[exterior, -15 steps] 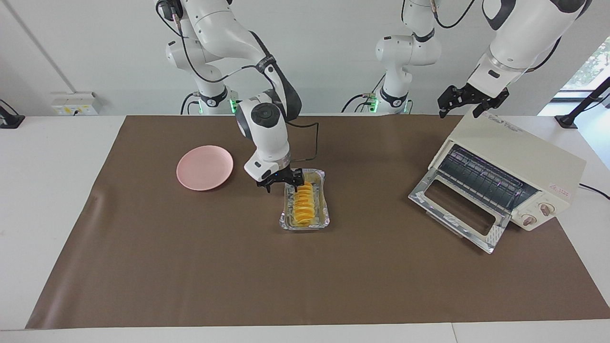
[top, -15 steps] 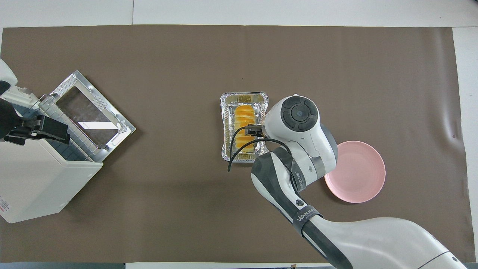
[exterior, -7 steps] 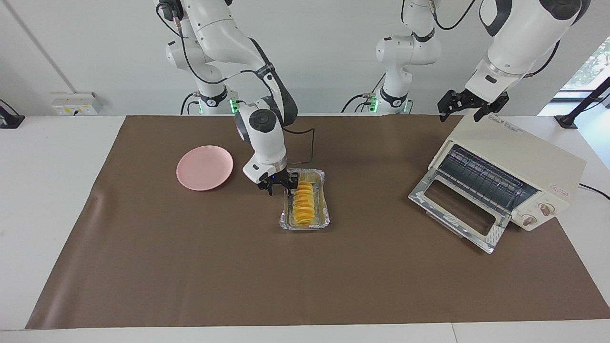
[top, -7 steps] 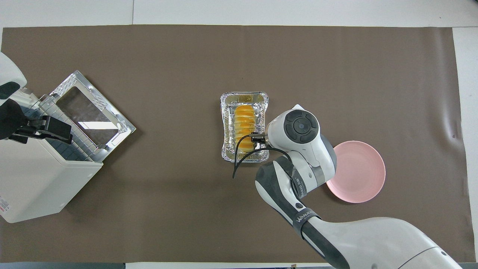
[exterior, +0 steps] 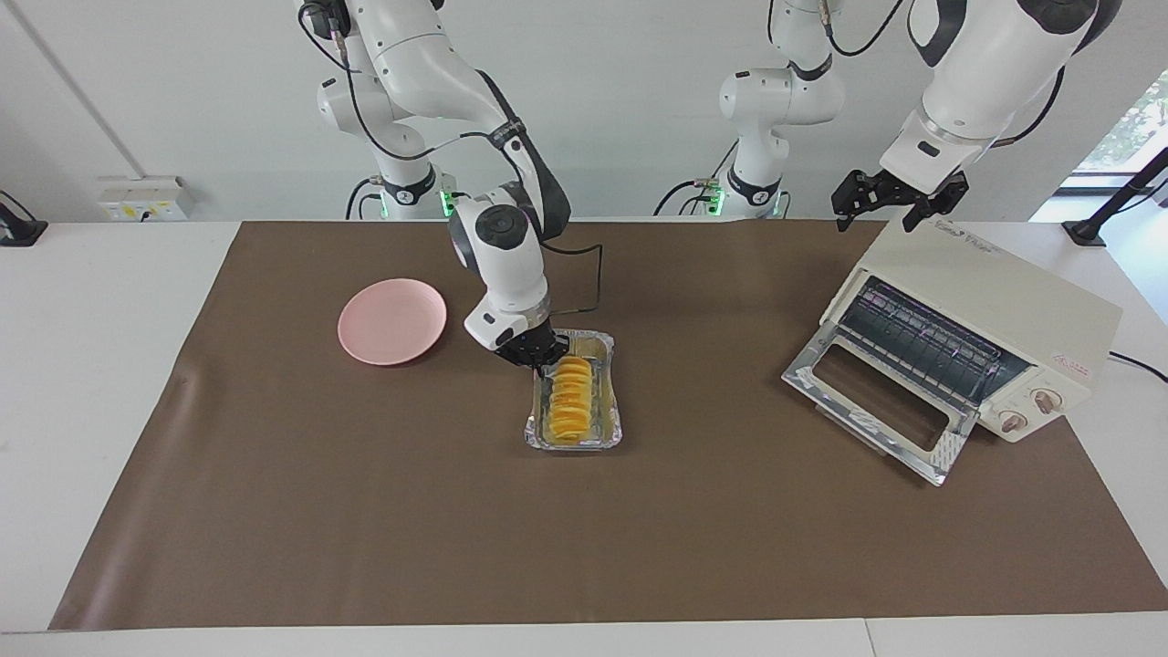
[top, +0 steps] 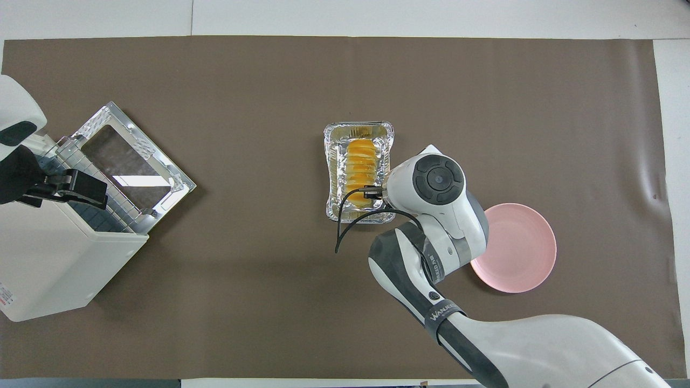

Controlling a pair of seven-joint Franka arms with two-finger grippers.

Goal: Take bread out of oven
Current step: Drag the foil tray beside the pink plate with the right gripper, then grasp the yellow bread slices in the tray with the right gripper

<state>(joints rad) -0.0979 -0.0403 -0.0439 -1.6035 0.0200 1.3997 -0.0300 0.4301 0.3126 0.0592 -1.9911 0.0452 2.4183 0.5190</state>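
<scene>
ridged golden bread (exterior: 569,399) in crinkled foil tray (exterior: 606,436); boxy oven (exterior: 990,319) open

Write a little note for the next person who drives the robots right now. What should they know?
Right gripper: down at the robot-side end of the foil tray, by the bread.
Left gripper: waiting over the oven.
Oven door is down, nothing on the rack. Bread sits in the tray mid-table.
Pink plate lies toward the right arm's end.
Done: bread is out of the oven.
Left: perhaps moving it to the plate.
</scene>
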